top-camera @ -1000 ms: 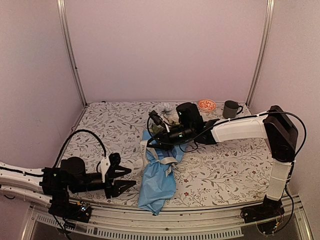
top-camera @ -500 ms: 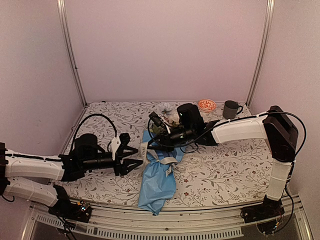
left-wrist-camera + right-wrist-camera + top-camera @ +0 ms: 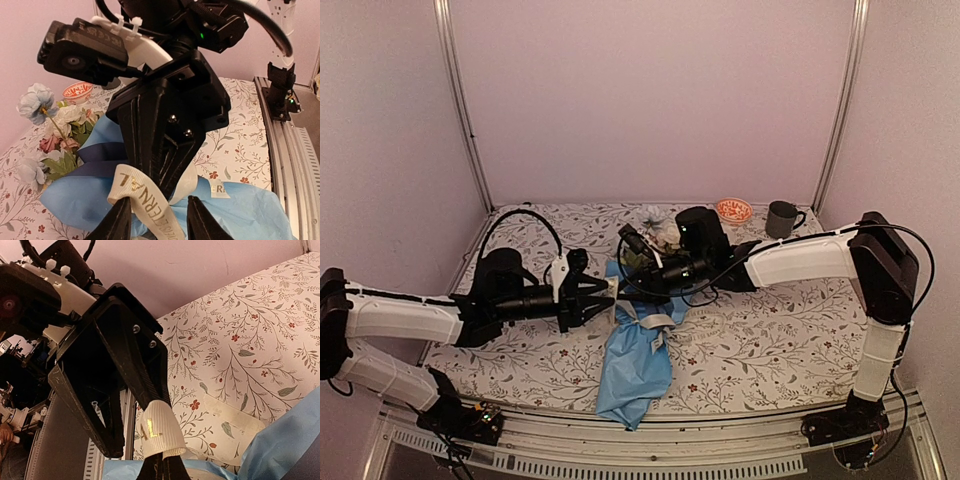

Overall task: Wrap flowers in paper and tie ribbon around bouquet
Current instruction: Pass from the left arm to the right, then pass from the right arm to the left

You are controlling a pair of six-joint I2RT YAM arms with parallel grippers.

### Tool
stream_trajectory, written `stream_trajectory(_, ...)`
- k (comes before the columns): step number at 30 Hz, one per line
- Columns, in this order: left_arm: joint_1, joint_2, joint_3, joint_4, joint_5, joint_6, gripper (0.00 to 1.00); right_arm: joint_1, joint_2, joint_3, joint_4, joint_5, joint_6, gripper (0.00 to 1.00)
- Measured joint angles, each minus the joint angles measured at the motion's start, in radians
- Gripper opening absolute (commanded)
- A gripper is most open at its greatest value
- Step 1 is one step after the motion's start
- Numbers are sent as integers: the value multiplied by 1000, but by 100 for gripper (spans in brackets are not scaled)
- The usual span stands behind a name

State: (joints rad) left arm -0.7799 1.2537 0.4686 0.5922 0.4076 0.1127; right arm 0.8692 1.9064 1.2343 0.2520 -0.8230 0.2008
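Note:
The bouquet lies mid-table: light blue paper [image 3: 638, 360] wrapped round the flowers [image 3: 655, 232], whose blooms point to the back. The cream ribbon [image 3: 645, 322] crosses its middle. My right gripper [image 3: 622, 288] is shut on a folded end of the ribbon [image 3: 160, 432], held up just left of the bouquet. My left gripper [image 3: 604, 297] has come up to that end from the left. Its jaws are open, with the ribbon [image 3: 150, 200] in the gap and leaning against the left finger [image 3: 120, 220]. Flowers [image 3: 55, 125] and paper [image 3: 240, 210] show behind.
An orange-patterned bowl [image 3: 733, 210] and a grey mug [image 3: 782, 217] stand at the back right. A metal rail [image 3: 670, 440] runs along the table's near edge. A loose length of ribbon [image 3: 235, 420] lies on the leaf-printed cloth.
My left arm has swung from the near left corner up and right to the bouquet, and its jaws have narrowed round the ribbon end. The right arm has stayed put.

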Motion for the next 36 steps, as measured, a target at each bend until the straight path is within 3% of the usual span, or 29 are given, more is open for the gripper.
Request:
stream_trajectory(2, 1, -1, 0, -8, -6, 8, 41, 0, -2, 0, 0, -1, -2, 0)
stream_trajectory(6, 9, -14, 0, -39, -23, 19, 61, 0, -4, -1, 0, -2, -3, 0)
stream_trajectory(13, 18, -36, 9, -141, -16, 6, 67, 0, -4, -2, 0, -3, -3, 0)
stream_trajectory(19, 31, -37, 10, -174, -14, 19, 80, 0, -4, -2, 0, -4, -3, 0)
stream_trajectory(22, 46, -42, 22, -204, 16, 45, 76, 0, -4, -2, -2, -4, -7, 0)
stream_trajectory(26, 85, -78, 28, -216, 31, 77, 55, 0, -7, -2, -7, -4, -12, 0)
stream_trajectory(29, 143, -90, 28, -201, 50, 79, 46, 0, -11, -2, -10, -4, -17, 0)
stream_trajectory(36, 201, 0, 60, -195, 105, 95, 48, 0, -13, -2, -13, -5, -18, 0)
